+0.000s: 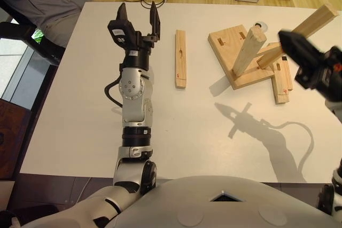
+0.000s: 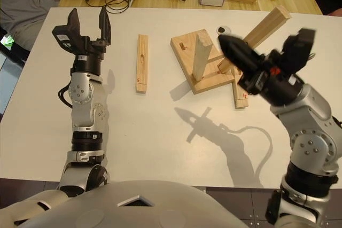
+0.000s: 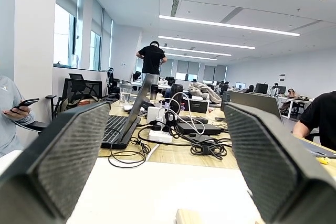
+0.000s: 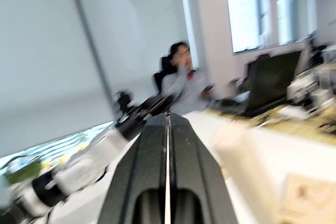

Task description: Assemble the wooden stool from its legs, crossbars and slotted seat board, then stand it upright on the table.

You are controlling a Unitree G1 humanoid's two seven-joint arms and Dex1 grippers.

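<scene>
Left gripper: jaws wide, empty, raised off the table. A crossbar lies flat just to its right. Right gripper: fingers pressed together, holding nothing. The seat board, with one leg upright in it, is just left of its tip. A second leg leans behind it.

One slotted seat board, two legs and at least three more bars, all on one table
</scene>
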